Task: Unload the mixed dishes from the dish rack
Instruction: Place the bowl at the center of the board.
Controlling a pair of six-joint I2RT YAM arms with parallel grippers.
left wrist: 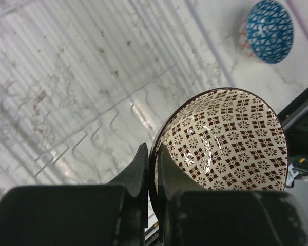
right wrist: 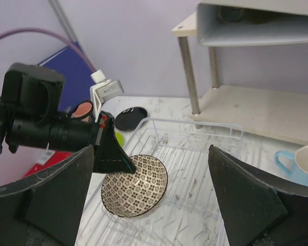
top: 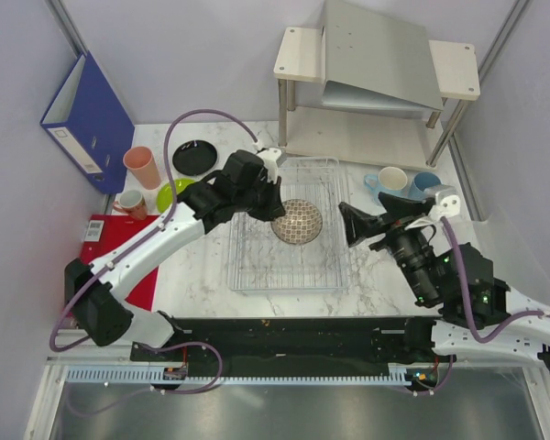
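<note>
**Top view:** the left gripper point(top: 277, 211) is seen over the dish rack point(top: 325, 275), pressed shut onto the rim of the brown-white patterned bowl point(top: 298, 223), which is tilted over the rack's wire grid. The right gripper point(top: 346, 226) is held just beside the rack's right edge, its jaws spread wide and empty. On the table point(top: 211, 284), the black plate point(top: 197, 158), lime-green plate point(top: 170, 194), salmon-pink cup point(top: 142, 167) and mug point(top: 130, 203) are grouped left of the rack. Two light-blue cups point(top: 391, 180) are set to its right.

**Left wrist view:** the pinch is shown closely — one finger inside the rim, one outside. A blue-patterned bowl point(left wrist: 269, 31) is also shown on the table, hidden in the top view.

**Right wrist view:** the held bowl is seen side-on, standing steeply — whether it touches the wires cannot be told.
</note>
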